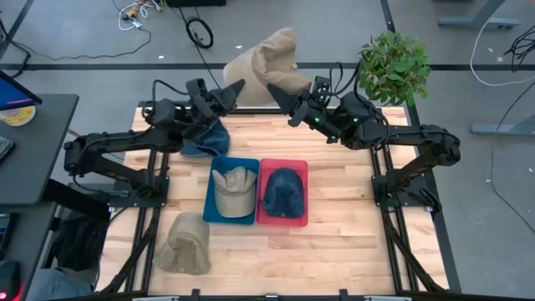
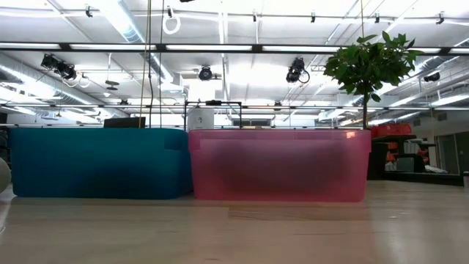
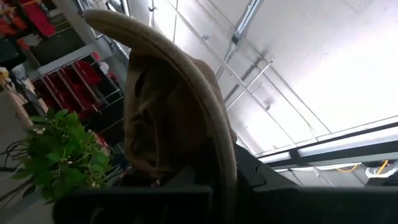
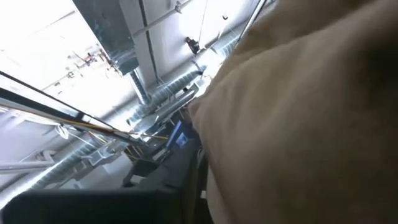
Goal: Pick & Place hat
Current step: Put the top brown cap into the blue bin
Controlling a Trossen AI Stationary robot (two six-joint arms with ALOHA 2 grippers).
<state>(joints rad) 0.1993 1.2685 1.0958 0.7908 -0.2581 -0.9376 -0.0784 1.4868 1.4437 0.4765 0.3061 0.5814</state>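
Note:
A tan bucket hat (image 1: 267, 63) is held high above the table's far edge between both arms. My left gripper (image 1: 236, 88) is shut on its left side and my right gripper (image 1: 286, 99) is shut on its right side. The left wrist view shows the hat's curved brim (image 3: 186, 93) rising from the fingers. Tan cloth (image 4: 298, 124) fills much of the right wrist view. Neither gripper shows in the low view. My left gripper pinches the tan hat's brim (image 3: 221, 168) at the hat's left side, coming from the left and slanting upward. The hat is lifted clear of the table. My right gripper holds the hat's right side (image 4: 217, 162), slanting up from the right. The cloth itself hides the place of contact.
A blue bin (image 1: 209, 209) holds a tan cap (image 1: 234, 191), and a red bin (image 1: 303, 192) beside it holds a navy hat (image 1: 282, 191). A blue hat (image 1: 205, 140) lies under the left arm, and another tan hat (image 1: 185, 242) near the near edge. A plant (image 1: 393, 67) stands far right.

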